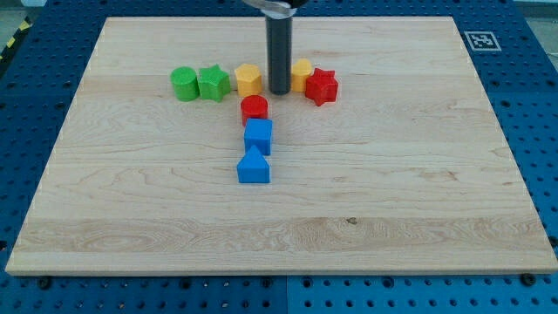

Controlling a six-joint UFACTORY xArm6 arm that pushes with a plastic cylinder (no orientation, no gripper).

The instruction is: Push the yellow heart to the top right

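Camera view: my tip (279, 92) rests on the wooden surface (418, 174) between a yellow hexagon block (248, 79) at left and the yellow heart (302, 74), touching the heart's left side, apparently placed to push it rightward. No gripper exists.

The board (288, 201) is pale wood with a visible grain, smooth and matt, with one small dark knot below the blue blocks. Around the board lies a blue perforated surface (540, 131), which looks like painted metal. My rod (279, 48) is dark with a dull sheen, smooth along its length down to my tip (279, 92). The blocks on the board look like plastic, solid-coloured and mostly matt: the yellow heart (302, 74), red star (322, 85) and green star (213, 82).
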